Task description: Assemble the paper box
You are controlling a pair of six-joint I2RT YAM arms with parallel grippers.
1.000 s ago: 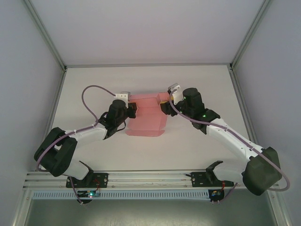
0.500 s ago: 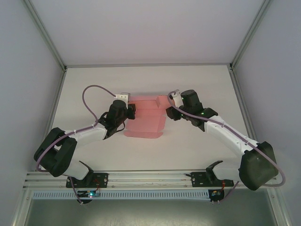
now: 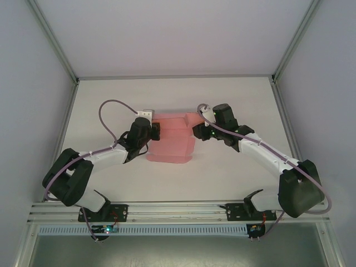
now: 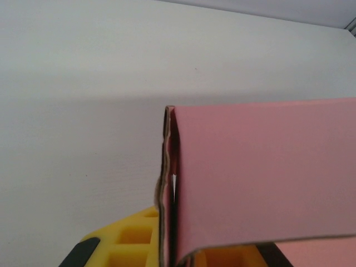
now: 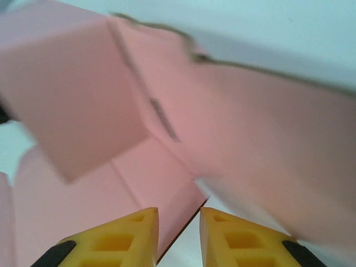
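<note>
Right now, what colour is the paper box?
The paper box is plain pink, best seen in the top external view.

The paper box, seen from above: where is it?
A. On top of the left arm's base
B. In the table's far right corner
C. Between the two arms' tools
C: in the top view the paper box lies between the left tool and the right tool, one at each of its sides.
</note>
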